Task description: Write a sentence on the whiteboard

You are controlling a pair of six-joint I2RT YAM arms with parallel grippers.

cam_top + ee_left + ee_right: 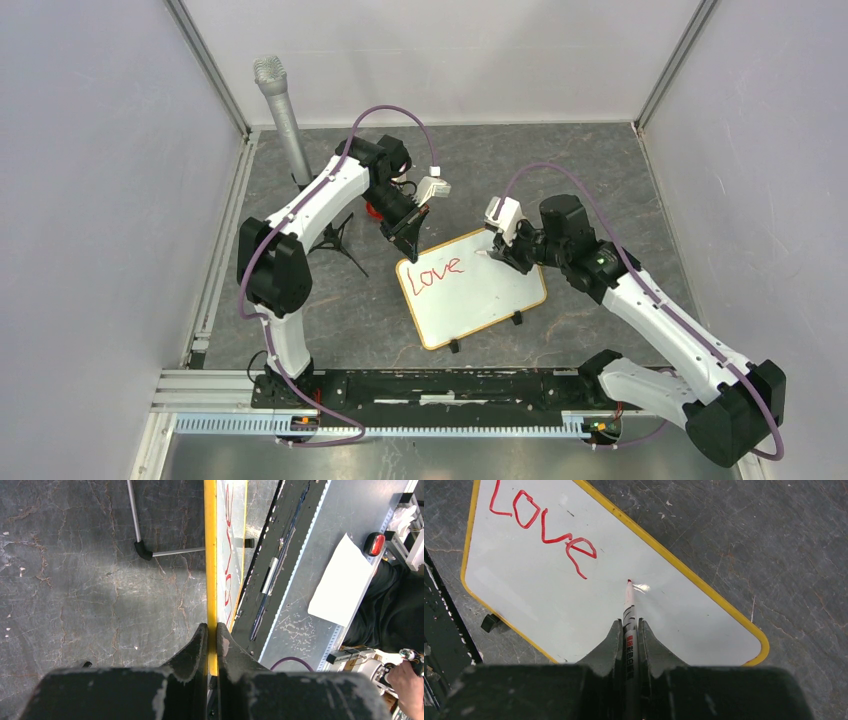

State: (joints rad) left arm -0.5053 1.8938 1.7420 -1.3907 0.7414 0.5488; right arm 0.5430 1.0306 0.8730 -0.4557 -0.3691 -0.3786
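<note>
The whiteboard (478,292) lies tilted on the dark table, with a yellowish frame and two black clip feet. Only the red word "Love" (436,272) of the sentence shows on it; it also shows in the right wrist view (544,527). My left gripper (212,630) is shut on the board's frame edge (210,555) at its far left corner. My right gripper (629,625) is shut on a red marker (629,615). Its tip (629,581) is on or just above the white surface, right of and slightly above the "e".
A grey microphone on a small black tripod (283,115) stands at the back left, behind the left arm. A tripod leg (142,550) lies close to the board's edge. A black rail (440,385) runs along the near edge. Grey walls enclose the table.
</note>
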